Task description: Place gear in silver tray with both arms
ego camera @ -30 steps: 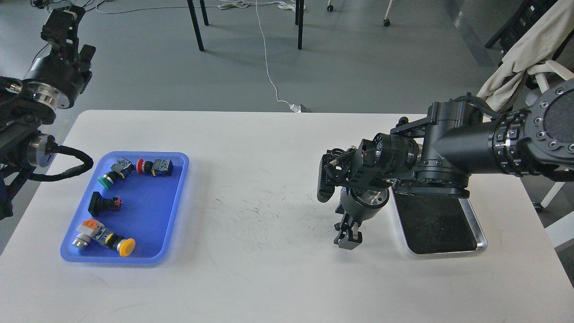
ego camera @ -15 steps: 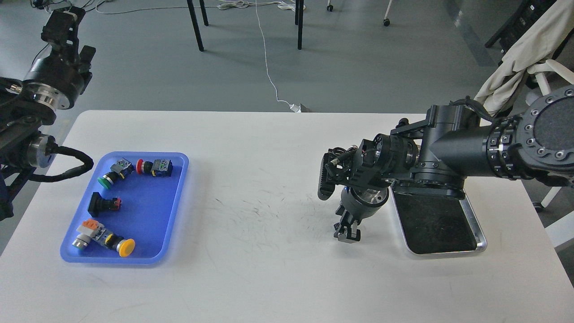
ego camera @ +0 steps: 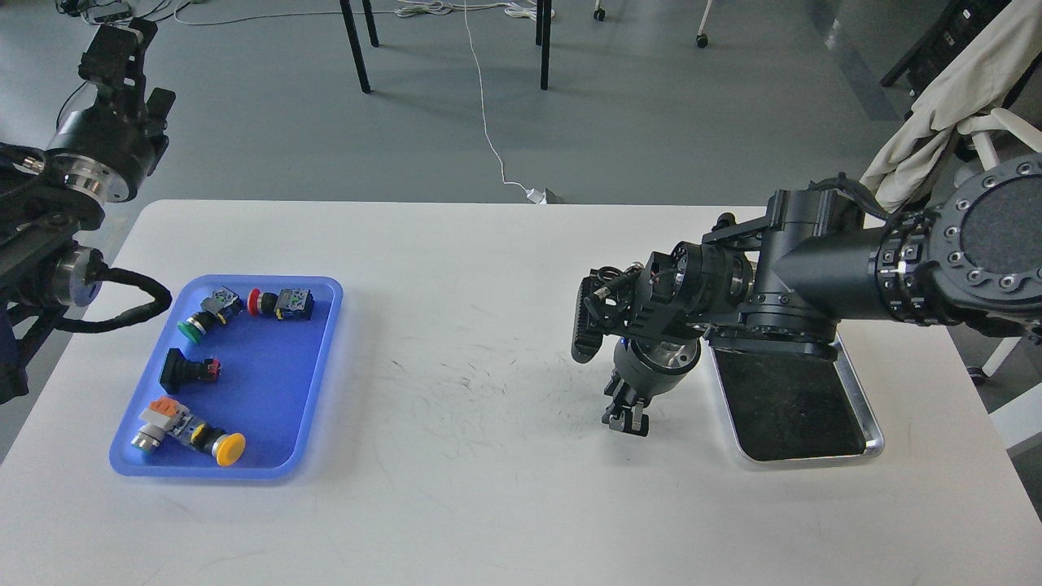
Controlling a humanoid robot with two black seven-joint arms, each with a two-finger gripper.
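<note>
The silver tray [ego camera: 868, 407] lies at the table's [ego camera: 488, 505] right side, partly under the right arm. The right gripper [ego camera: 625, 422] points down just left of it; the left gripper [ego camera: 114, 49] is raised beyond the table's far-left corner. The left is wide open, the right only partly open.

On a white surface [ego camera: 456, 505] scuffed with fine dark marks sit a blue tray [ego camera: 321, 358] holding green [ego camera: 190, 328], red [ego camera: 255, 302] and yellow [ego camera: 230, 448] push-buttons and a silver tray [ego camera: 873, 423] with a dark bottom, flanked by black arms with silver wrist rings.
</note>
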